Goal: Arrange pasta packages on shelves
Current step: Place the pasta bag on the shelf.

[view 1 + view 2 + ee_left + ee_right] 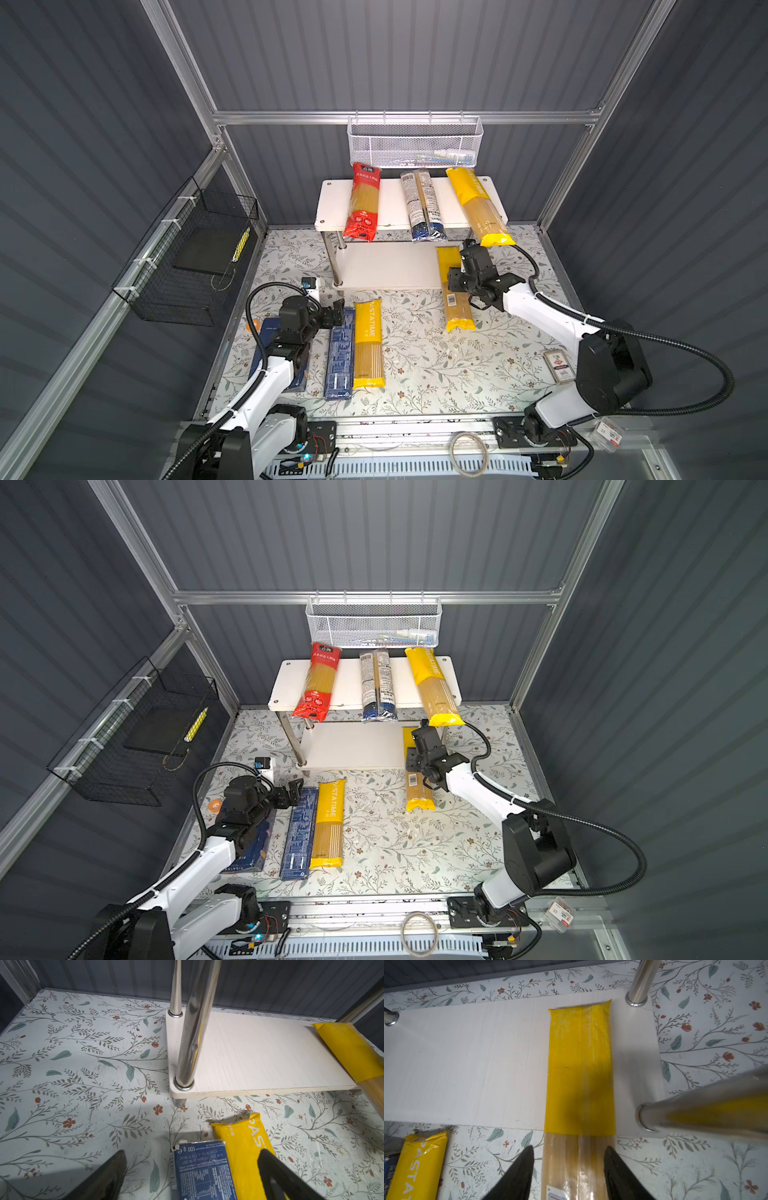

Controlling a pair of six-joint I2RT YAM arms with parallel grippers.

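In a top view the shelves stand at upper middle. Their top board carries a red pack, a clear-and-blue pack and a yellow bag. Right of centre, the right gripper sits over a second yellow bag. Its far end lies on the lower board and the rest trails onto the table. At lower left the left gripper hovers by a narrow blue box, a third yellow bag and a wider blue box, all on the table.

The left wrist view shows that claw's fingers spread wide and empty above the narrow blue box.

The right wrist view shows the right claw parted on either side of the second yellow bag, with one finger clear of it: no pinch.

The step in hand looks to be setting this bag on the lower board. Next the claw should push it deeper, or back straight out without dragging it or striking the chrome leg.
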